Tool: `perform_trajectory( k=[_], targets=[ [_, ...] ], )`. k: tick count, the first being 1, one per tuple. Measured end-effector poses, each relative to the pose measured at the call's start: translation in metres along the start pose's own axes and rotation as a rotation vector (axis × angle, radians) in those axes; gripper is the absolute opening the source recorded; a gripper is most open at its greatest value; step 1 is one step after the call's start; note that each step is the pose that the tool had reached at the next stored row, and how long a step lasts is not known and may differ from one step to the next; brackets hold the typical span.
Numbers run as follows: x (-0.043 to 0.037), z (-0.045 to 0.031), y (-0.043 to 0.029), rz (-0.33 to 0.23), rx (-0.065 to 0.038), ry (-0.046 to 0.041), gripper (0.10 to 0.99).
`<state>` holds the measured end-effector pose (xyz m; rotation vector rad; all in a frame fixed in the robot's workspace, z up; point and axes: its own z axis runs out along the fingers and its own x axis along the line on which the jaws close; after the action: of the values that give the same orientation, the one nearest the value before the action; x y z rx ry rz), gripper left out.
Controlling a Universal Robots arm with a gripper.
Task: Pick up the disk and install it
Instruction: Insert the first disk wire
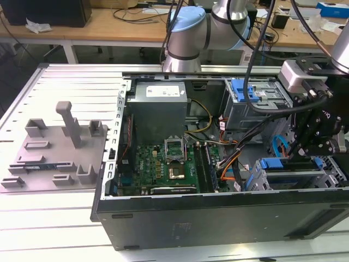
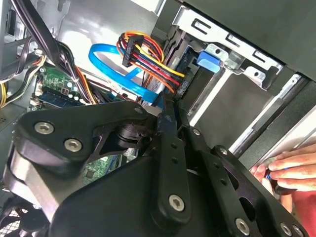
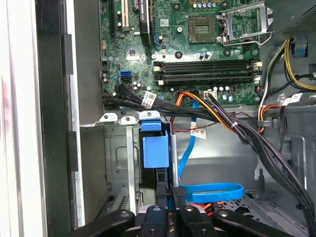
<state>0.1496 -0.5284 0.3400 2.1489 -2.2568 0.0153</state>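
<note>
Blue plastic framing marks the disk (image 3: 152,150), which stands edge-on in a slot of the metal drive cage (image 3: 118,158) at the near corner of the open computer case (image 1: 218,218). The gripper (image 3: 170,197) reaches down into that corner, and its fingers are drawn close together on the disk's thin edge; in the second wrist view the same narrow blue-edged slab runs up from between them. I judge the pinch on the edge is what keeps the flat drive in line with the cage rails, so it can slide rather than jam. How far it is seated I cannot tell.

A looped blue data cable (image 3: 212,190) and a bundle of coloured power wires (image 2: 148,57) lie just beside the cage, near the disk's path. Deeper in the case sit the green motherboard (image 3: 197,44) and a grey power supply (image 1: 158,109). A second cage (image 1: 256,101) holds another blue-trimmed piece.

A person's hand (image 2: 289,170) rests at the case's outer edge. Well apart on the desk (image 1: 54,229) lies a grey fixture tray (image 1: 54,147).
</note>
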Motion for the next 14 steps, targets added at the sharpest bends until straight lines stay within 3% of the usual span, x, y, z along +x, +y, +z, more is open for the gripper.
perform_trajectory(
  k=[3,4,6,11,14],
  targets=[
    [0.0003,0.0004,0.0001,0.002,0.0,-0.0003,0.169],
    [0.0004,-0.001,0.0001,0.002,0.0,-0.0003,0.227],
    [-0.0003,-0.0107,0.0003,0.003,0.0,0.0,0.357],
    [-0.0021,-0.0283,0.0006,0.003,0.001,0.0,0.357],
    [-0.0032,-0.0311,0.0007,0.003,0.001,-0.0001,0.357]
  ],
)
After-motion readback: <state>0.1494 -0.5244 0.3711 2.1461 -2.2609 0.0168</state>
